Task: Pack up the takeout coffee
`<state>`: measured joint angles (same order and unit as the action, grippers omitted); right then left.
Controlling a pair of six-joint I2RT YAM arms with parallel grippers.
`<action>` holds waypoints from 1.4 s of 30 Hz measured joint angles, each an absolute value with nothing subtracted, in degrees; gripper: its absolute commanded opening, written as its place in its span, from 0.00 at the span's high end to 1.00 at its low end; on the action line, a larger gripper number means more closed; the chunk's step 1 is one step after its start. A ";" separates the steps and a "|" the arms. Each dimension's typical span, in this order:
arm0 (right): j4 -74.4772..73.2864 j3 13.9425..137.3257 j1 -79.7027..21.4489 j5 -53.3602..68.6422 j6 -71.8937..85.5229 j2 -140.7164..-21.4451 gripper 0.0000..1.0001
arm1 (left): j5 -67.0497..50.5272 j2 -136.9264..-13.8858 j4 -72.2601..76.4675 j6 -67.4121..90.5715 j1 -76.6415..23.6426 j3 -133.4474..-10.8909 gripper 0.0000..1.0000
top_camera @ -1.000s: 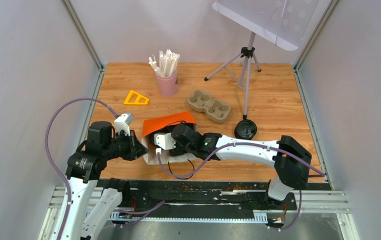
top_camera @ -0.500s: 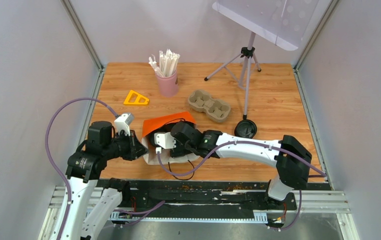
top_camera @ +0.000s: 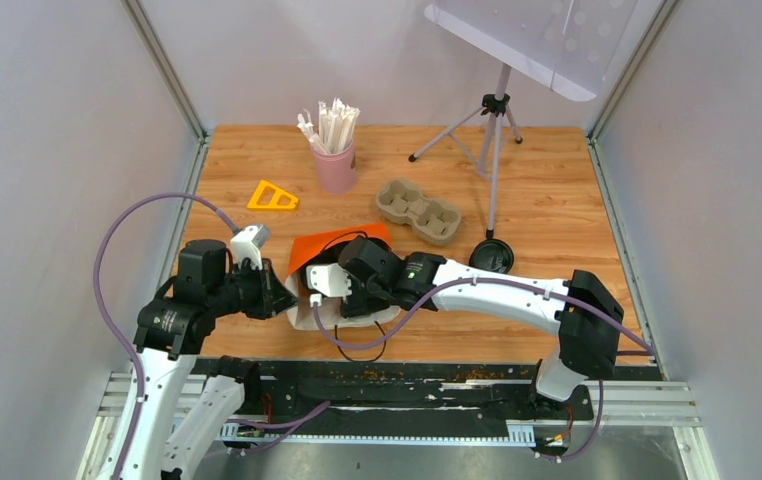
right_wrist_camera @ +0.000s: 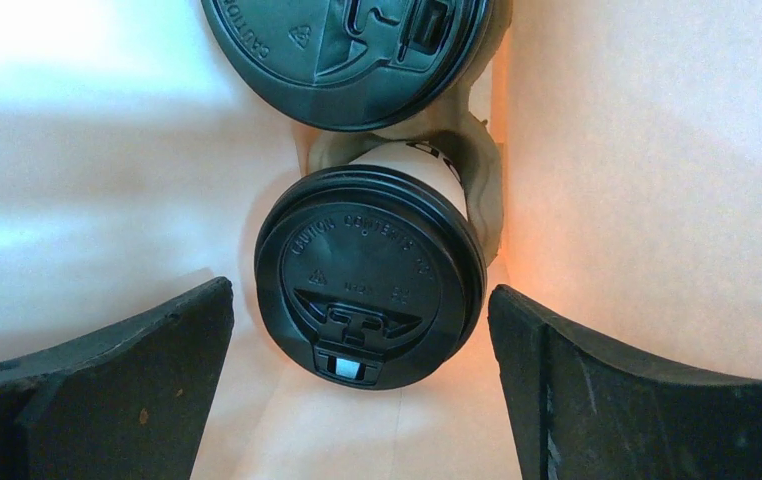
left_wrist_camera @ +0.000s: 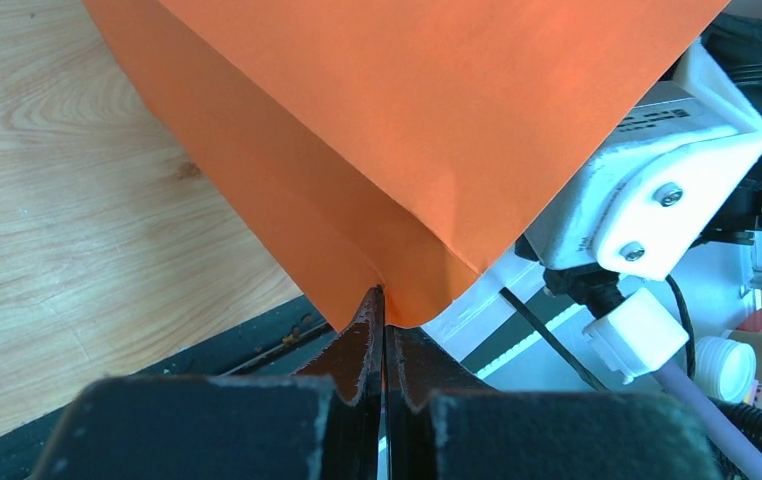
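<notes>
An orange and white paper bag (top_camera: 335,248) lies open near the table's front edge. In the right wrist view I look into it. Two cups with black lids sit in a brown cardboard carrier (right_wrist_camera: 484,170). The nearer cup (right_wrist_camera: 369,275) has a whitish wall with dark print. Of the farther cup (right_wrist_camera: 347,45) only the lid shows. My right gripper (right_wrist_camera: 359,290) is inside the bag, open, its fingers on either side of the nearer lid without touching it. My left gripper (left_wrist_camera: 385,300) is shut on the bag's orange edge (left_wrist_camera: 397,150) and shows in the top view (top_camera: 282,297).
A pink cup of white sticks (top_camera: 335,165) stands at the back. A yellow triangular piece (top_camera: 272,197) lies at the left. An empty cardboard carrier (top_camera: 418,211) and a bare black lid (top_camera: 491,259) lie right of the bag. A tripod (top_camera: 493,150) stands at the back right.
My right gripper has shifted slightly to the left and away from me inside the bag. The bag's orange flap has moved a little. My left gripper keeps its hold.
</notes>
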<state>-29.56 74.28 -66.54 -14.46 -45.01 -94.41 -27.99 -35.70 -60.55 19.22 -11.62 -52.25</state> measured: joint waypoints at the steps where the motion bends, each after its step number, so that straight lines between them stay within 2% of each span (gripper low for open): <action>1: -30.22 74.72 -66.54 -14.33 -44.99 -94.41 0.01 | -27.99 -35.77 -60.55 19.22 -11.62 -52.25 0.98; 12: -38.81 78.56 -66.54 -11.53 -43.53 -94.41 0.08 | -28.03 -36.93 -60.55 19.70 -11.62 -53.47 0.99; 28: -45.34 83.07 -66.72 -9.41 -41.56 -94.41 0.09 | -28.36 -38.68 -61.49 21.85 -11.62 -56.01 0.98; 42: -50.85 89.54 -67.31 -5.93 -39.13 -94.41 0.35 | -29.08 -40.53 -62.02 24.34 -11.62 -58.04 0.99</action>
